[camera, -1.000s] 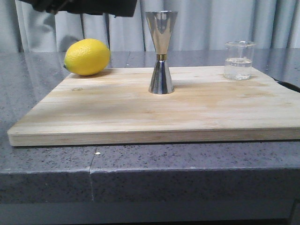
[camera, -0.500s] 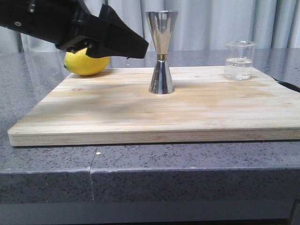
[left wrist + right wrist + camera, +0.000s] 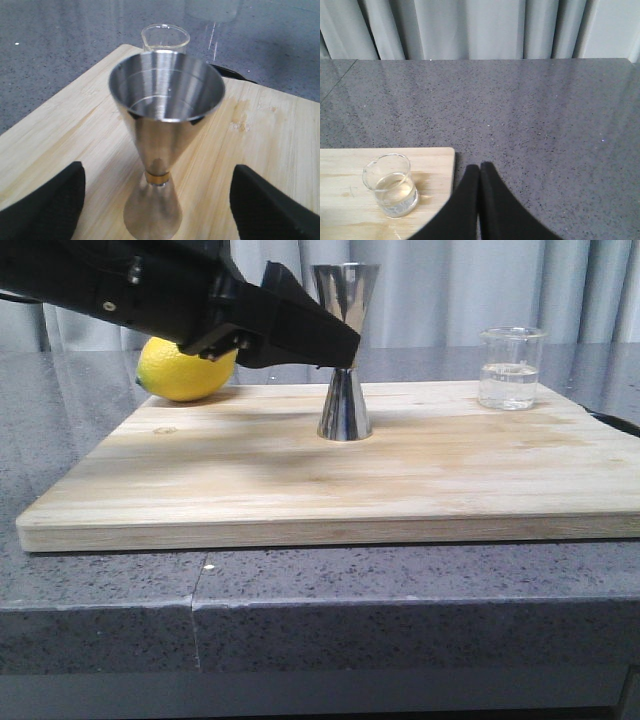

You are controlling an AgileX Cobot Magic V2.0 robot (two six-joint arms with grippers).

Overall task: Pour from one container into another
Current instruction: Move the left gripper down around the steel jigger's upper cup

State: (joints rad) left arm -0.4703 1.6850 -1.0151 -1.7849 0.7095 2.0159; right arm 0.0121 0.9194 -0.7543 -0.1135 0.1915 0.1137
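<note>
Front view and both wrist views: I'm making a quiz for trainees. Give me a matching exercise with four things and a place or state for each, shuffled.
Things:
1. lemon
2. jigger
3. beaker
4. right gripper

States:
A. holds clear liquid, right end of the board
B. shut, over the counter
C. empty, between the left gripper's open fingers
D. far left corner of the board

Pairs: 1-D, 2-C, 3-A, 4-B

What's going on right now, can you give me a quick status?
Left gripper open, fingers either side of the steel jigger, not touching. Right gripper shut, empty, off the board. Glass beaker holds clear liquid, untouched. Lemon behind left arm, partly hidden.
</note>
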